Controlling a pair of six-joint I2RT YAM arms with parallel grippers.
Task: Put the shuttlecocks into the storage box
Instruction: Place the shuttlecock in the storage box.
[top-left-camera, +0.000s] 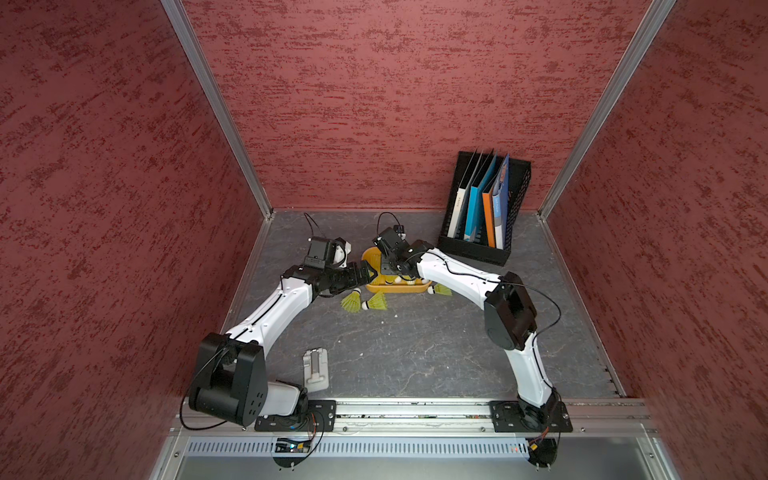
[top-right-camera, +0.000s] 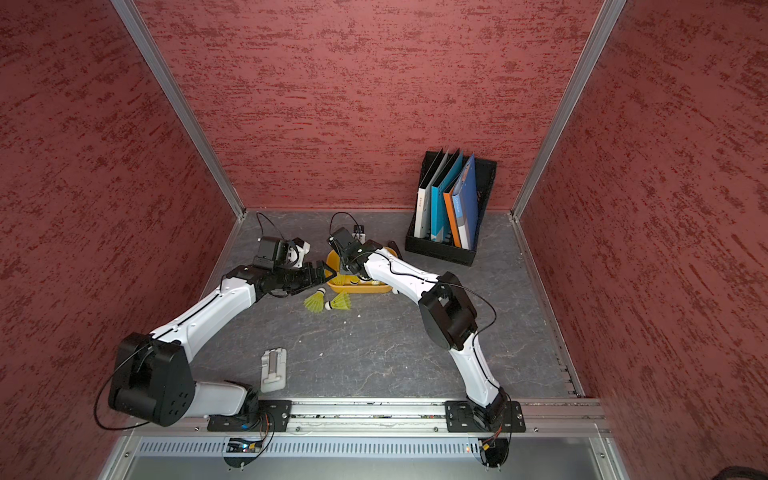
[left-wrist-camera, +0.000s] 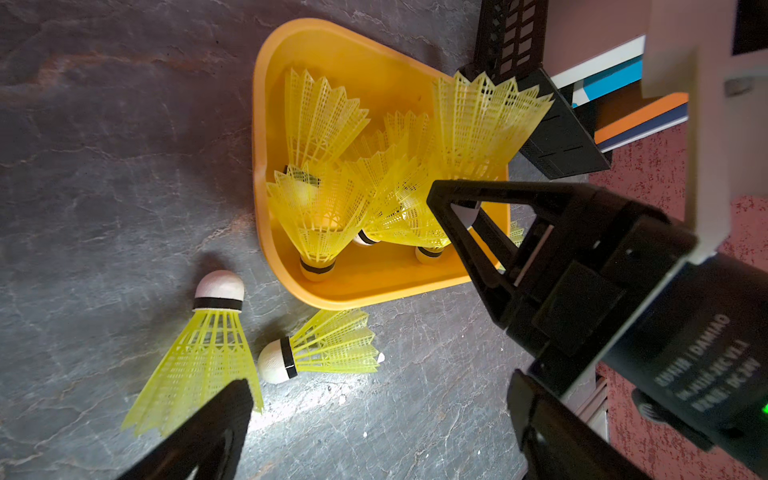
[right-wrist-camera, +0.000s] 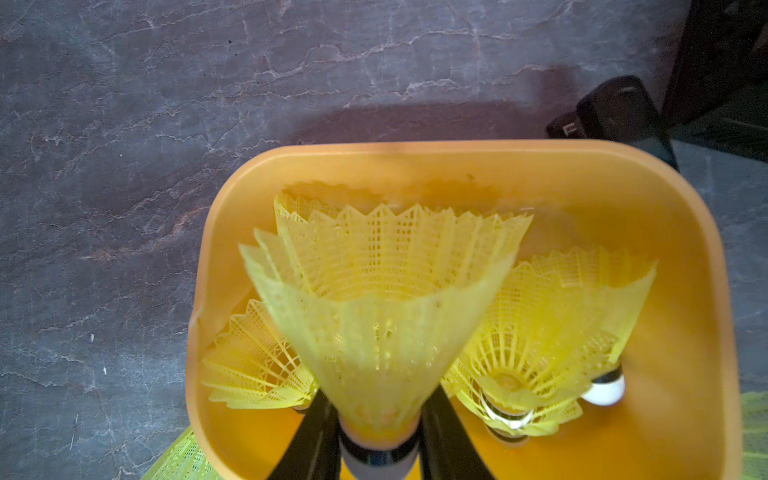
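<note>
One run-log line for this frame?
right gripper: shut on shuttlecock over storage box | left gripper: open, empty | loose shuttlecocks: on table beside box

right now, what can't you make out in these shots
- How many shuttlecocks lie in the storage box: the right arm covers much of it in both top views, and skirts overlap in the wrist views.
- Fingers of the right gripper: mostly cut off by the right wrist view's edge, behind the held shuttlecock.
- The shuttlecock by the box: half under the right arm in a top view.
- The folder labels in the file rack: too small.
</note>
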